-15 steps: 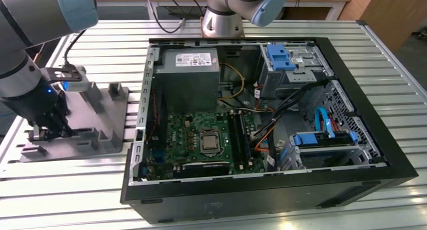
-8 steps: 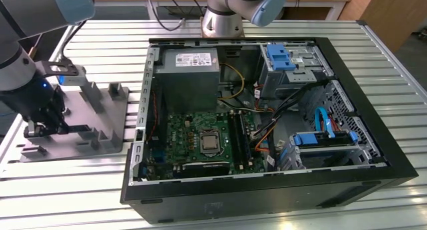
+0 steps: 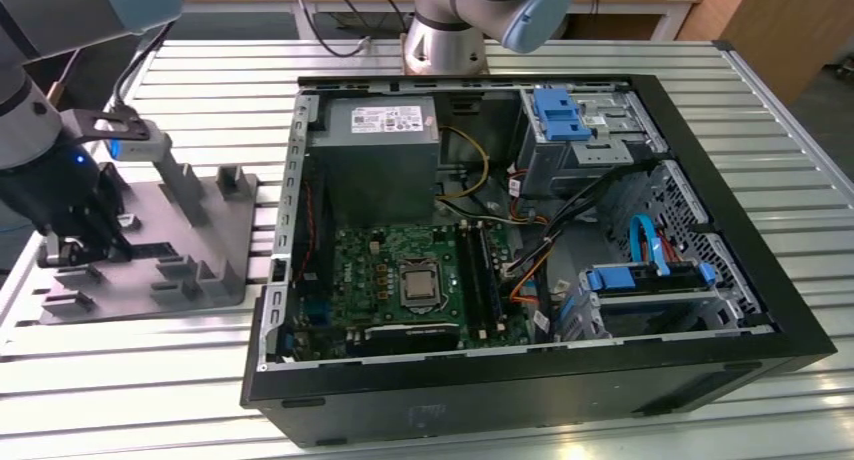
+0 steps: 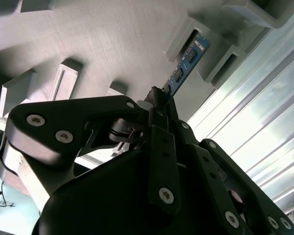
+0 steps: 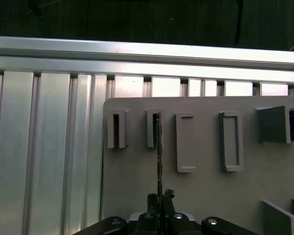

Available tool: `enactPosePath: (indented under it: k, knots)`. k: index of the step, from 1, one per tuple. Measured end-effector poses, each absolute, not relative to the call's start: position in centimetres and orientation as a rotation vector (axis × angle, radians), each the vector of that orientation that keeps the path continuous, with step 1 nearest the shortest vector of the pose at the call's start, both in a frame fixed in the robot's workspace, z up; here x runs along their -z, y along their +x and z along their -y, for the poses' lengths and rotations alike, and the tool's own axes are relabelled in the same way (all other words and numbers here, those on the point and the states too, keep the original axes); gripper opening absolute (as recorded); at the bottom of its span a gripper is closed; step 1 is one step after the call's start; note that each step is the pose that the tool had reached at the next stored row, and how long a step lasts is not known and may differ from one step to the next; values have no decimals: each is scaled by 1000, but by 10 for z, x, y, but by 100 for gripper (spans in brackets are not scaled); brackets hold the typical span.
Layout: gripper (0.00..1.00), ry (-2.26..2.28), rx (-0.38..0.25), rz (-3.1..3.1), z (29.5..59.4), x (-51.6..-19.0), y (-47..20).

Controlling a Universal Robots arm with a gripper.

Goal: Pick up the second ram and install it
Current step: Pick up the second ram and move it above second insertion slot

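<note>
In both wrist views the second ram (image 4: 185,62) (image 5: 159,147) is a thin dark strip with chips, seen edge-on in the first wrist view. My gripper (image 4: 159,99) (image 5: 159,198) is shut on its near end. The strip's far end reaches one of the narrow slots of the grey holder block (image 5: 206,186) (image 4: 112,39); I cannot tell whether it still sits in that slot. In the exterior view my gripper (image 3: 78,248) stands over the holder block (image 3: 200,270) at the exterior view's left, beside the open computer case.
The open black computer case (image 3: 747,320) lies on the slatted metal table (image 3: 134,380). Inside are the green motherboard (image 3: 387,270) with long black memory slots (image 3: 483,275), a grey power supply (image 3: 380,130), cables and blue drive brackets (image 3: 558,112). Raised grey posts (image 3: 180,180) stand on the holder block.
</note>
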State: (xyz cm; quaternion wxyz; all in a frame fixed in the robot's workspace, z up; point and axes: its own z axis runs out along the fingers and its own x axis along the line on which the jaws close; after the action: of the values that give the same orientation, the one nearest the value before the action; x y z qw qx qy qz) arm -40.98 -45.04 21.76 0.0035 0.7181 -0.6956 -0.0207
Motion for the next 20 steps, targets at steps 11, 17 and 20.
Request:
enactPosePath:
  k: [11,17,20]
  knots:
    - [14,2252,67,2182,450,-231,-410]
    - [14,2252,68,2182,450,-238,-410]
    - [14,2252,68,2182,450,-242,-410]
